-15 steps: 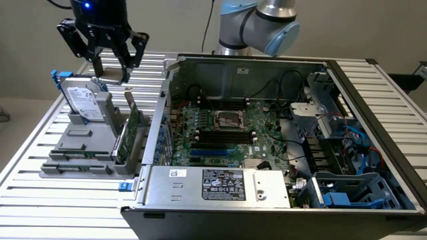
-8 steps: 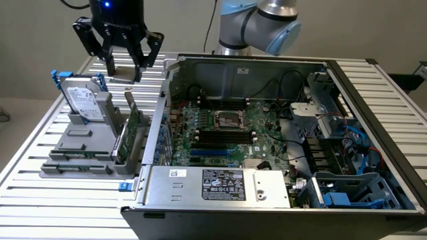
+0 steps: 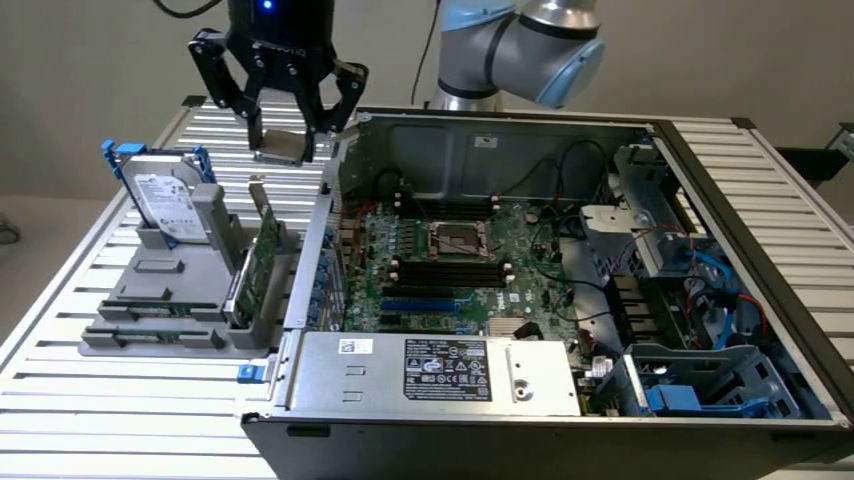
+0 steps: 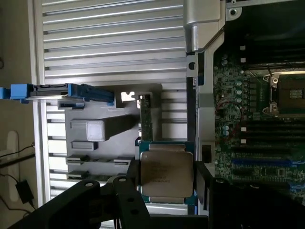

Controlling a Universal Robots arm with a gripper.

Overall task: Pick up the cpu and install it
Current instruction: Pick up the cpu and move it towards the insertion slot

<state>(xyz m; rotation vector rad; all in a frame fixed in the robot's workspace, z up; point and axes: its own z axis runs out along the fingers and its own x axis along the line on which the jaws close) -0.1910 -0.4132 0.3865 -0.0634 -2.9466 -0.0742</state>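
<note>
Gripper clamped on the cpu, which hangs between its fingers in the air. Beneath the hand lie a grey parts tray and the slatted metal table. Beside and beyond it are the open computer case and a pale wall.

arm: elbow high, wrist hanging down | claw: pointing down, fingers clamped in a grip

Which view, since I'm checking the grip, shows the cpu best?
The wrist view: the cpu sits face-on in the gripper, its metal top plain. The exterior view shows the cpu small and tilted.
</note>
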